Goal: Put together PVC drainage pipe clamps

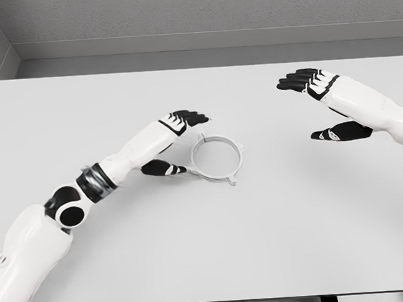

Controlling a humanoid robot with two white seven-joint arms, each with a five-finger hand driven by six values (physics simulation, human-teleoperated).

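Head view of a white work table (pixel 208 260), which fills most of the frame below a grey back wall (pixel 193 11). The left arm (pixel 68 207) enters at 7 o'clock and reaches diagonally toward the table's centre; a dark elbow joint and a banded metallic collar separate its upper segment from the white forearm. The right arm (pixel 380 109) enters from 3 o'clock and extends toward 10 o'clock, well apart from the centre of the table.

The pipe clamp ring (pixel 217 157), a pale circular band with small lugs on its rim, lies flat on the table just right of centre. The left hand (pixel 177 142) sits at the ring's 9 o'clock side: its black fingers (pixel 189 117) stretch out flat just above the ring's 11 o'clock edge, and its thumb (pixel 163 169) points at the ring's 8 o'clock edge, close to or touching a lug there; contact cannot be confirmed. The hand is spread and grips nothing.

The right hand (pixel 325 102) hovers at 2 o'clock from the ring, fingers (pixel 296 81) extended, thumb (pixel 337 133) held apart below, holding nothing.
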